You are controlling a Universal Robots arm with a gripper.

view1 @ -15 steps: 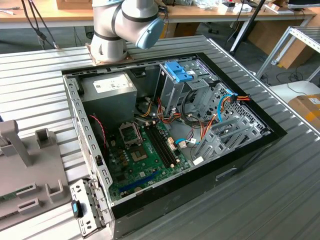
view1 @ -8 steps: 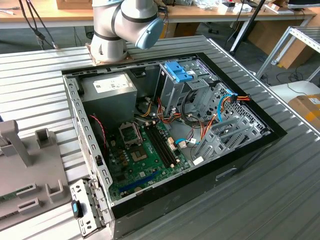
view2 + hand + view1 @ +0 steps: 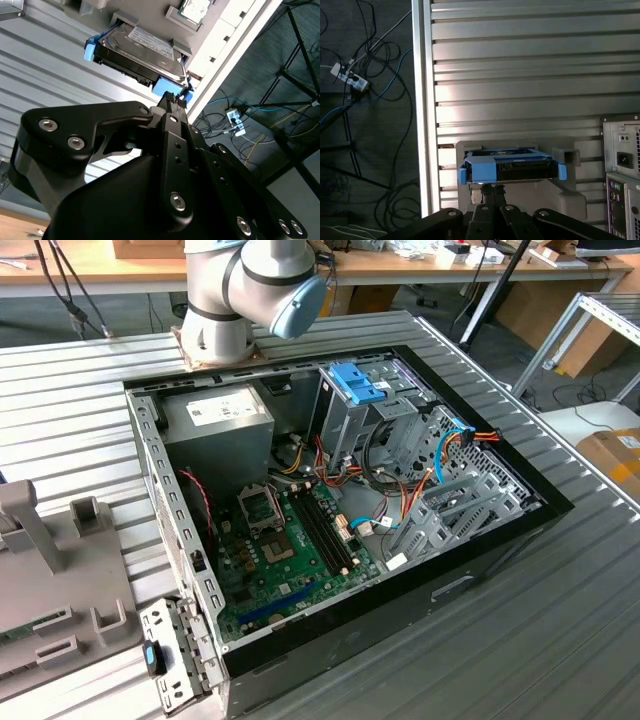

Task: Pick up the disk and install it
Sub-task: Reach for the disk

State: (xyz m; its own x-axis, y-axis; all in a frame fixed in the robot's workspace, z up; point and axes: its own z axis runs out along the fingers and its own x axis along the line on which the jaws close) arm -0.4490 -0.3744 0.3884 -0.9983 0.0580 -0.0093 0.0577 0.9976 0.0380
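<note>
We find the pick-up step in hand, with nothing yet installed. The disk (image 3: 142,50) stands upright in a grey holder (image 3: 570,192) on the ribbed tabletop (image 3: 520,75), blue rails along its sides and its blue end tab (image 3: 166,86) facing the gripper (image 3: 176,100). The jaws are drawn narrow, almost together, with their tips right at that tab. They do not pinch it. The open computer case (image 3: 480,570) stands on the same tabletop, near the holder. In our judgement, lifting calls for a firm hold on the tab and a straight draw out of the holder, since a skewed pull could jam the rails.
</note>
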